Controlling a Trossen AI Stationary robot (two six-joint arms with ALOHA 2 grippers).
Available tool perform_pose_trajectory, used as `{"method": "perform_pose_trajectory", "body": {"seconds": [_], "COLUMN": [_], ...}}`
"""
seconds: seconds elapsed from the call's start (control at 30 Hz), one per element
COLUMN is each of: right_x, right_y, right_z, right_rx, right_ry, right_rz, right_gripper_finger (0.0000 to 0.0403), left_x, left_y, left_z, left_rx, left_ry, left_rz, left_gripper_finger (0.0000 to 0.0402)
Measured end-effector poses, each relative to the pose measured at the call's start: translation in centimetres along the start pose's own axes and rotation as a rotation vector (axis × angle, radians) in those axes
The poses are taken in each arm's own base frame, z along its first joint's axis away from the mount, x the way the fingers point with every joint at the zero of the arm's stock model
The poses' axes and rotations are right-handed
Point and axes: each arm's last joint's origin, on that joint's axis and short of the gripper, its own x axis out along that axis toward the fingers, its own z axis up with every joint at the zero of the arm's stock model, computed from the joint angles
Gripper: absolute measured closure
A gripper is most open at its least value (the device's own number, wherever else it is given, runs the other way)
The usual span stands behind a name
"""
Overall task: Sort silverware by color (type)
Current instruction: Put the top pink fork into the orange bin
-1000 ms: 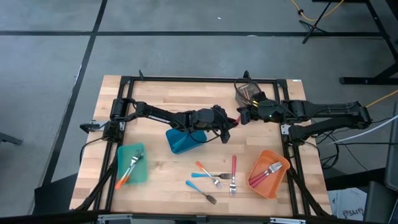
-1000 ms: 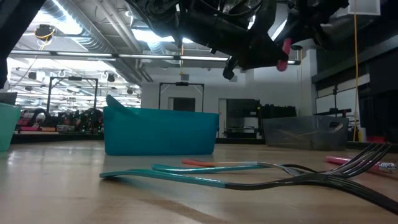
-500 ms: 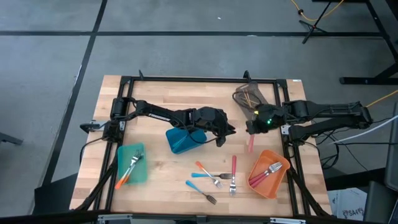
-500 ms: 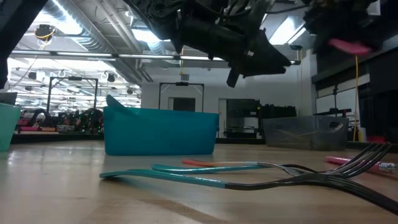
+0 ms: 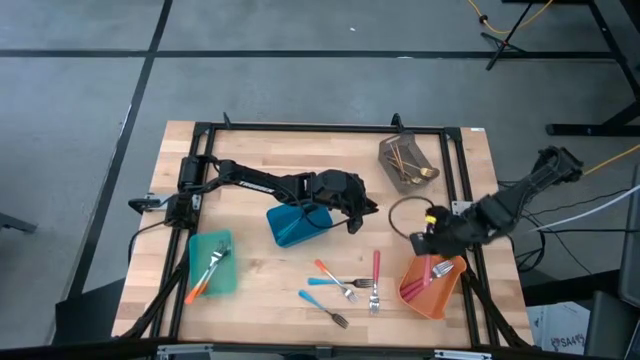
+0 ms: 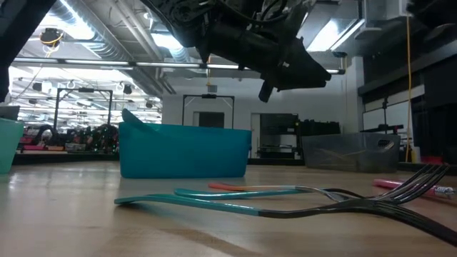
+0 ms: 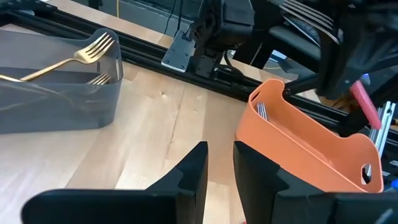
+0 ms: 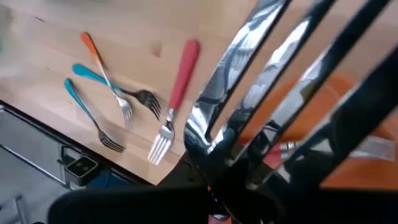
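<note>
My right gripper (image 5: 432,244) hangs over the orange bin (image 5: 448,290) at the near right, shut on a pink-handled fork (image 5: 430,268). My left gripper (image 5: 360,216) hovers mid-table beside the blue bin (image 5: 293,228); its fingers (image 7: 217,167) stand slightly open on nothing. An orange-handled fork (image 5: 326,270), two blue-handled forks (image 5: 320,283) and a red-handled fork (image 5: 376,268) lie flat on the table's near middle. More forks rest in the teal bin (image 5: 212,262) and the orange bin, and gold ones in the grey bin (image 5: 405,160). My right gripper holds the pink-handled fork clear of the table, coming at it steeply from above. The metal head and tines (image 8: 261,74) stick out past the fingers. The pink handle (image 7: 364,104) slants down toward the orange bin. The gripper's own body hides the exact place of contact.
A black frame rail (image 5: 320,128) runs round the wooden table. The grey bin stands at the far right, the teal bin at the near left. In the low view the blue-handled forks (image 6: 214,203) lie in front of the blue bin (image 6: 184,150).
My right gripper has swung from the far middle, beside my left gripper, toward the table's near right, to above the orange bin. It has tipped further down and carried the pink-handled fork along. The fork's handle has left my left gripper's fingertips.
</note>
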Motion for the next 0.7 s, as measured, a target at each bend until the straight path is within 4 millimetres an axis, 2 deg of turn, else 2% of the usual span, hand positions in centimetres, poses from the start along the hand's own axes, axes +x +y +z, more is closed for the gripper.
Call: {"method": "perform_pose_trajectory", "body": {"seconds": [0.23,0.37,0.7], "right_x": [1.8,3.1,5.5], "right_y": [-0.5,-0.6,-0.6], "right_z": [-3.6,-4.9,-6.0], "right_rx": [0.052,0.058,0.038], "right_ry": [-0.004,-0.022,-0.079], "right_rz": [-0.088,-0.147,-0.245], "right_gripper_finger": [0.0388,0.0387,0.0385], "left_x": [0.0,0.0,0.0], "left_y": [0.0,0.0,0.0], "left_z": [0.0,0.0,0.0], "left_rx": [0.0,0.0,0.001], "left_ry": [-0.004,-0.004,-0.004], "left_rz": [-0.001,-0.001,-0.001], "left_gripper_finger": [0.0333,0.0333,0.0333]}}
